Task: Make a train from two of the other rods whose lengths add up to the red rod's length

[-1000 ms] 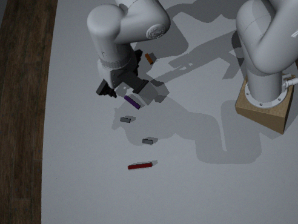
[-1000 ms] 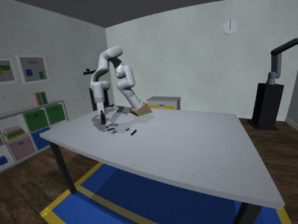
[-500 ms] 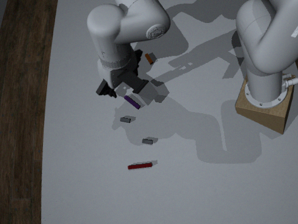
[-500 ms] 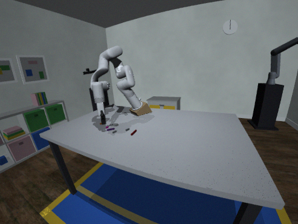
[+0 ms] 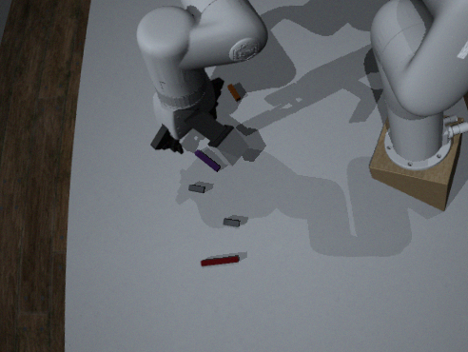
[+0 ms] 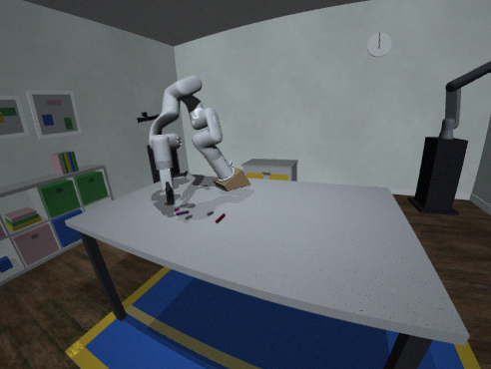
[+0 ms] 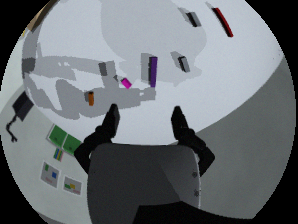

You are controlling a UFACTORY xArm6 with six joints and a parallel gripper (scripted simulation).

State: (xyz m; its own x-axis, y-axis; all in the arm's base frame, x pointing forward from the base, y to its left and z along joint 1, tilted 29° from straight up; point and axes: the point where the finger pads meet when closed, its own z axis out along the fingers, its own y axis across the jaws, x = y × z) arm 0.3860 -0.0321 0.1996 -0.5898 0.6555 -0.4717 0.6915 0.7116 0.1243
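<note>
Red rod (image 5: 220, 261) (image 6: 221, 218) (image 7: 223, 22) lies on table (image 5: 143, 304) (image 6: 299, 239) (image 7: 235, 75), apart from both grey rods; my end effector (image 5: 197, 116) (image 6: 170, 203) (image 7: 145, 111) hangs wide open, nothing gripped, orange rod (image 5: 234, 92) (image 7: 91, 98) and magenta rod (image 6: 177, 209) (image 7: 126, 83) nearby, purple rod (image 5: 207, 161) (image 6: 182, 212) (image 7: 153, 72) too.

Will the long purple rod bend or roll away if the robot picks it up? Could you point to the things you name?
The purple rod (image 5: 207, 161) (image 6: 182, 212) (image 7: 153, 72) probably won't bend, since it looks straight and solid. It likely won't roll far either: its sides look flat. Being slim, it might swivel if nudged near one end.
</note>
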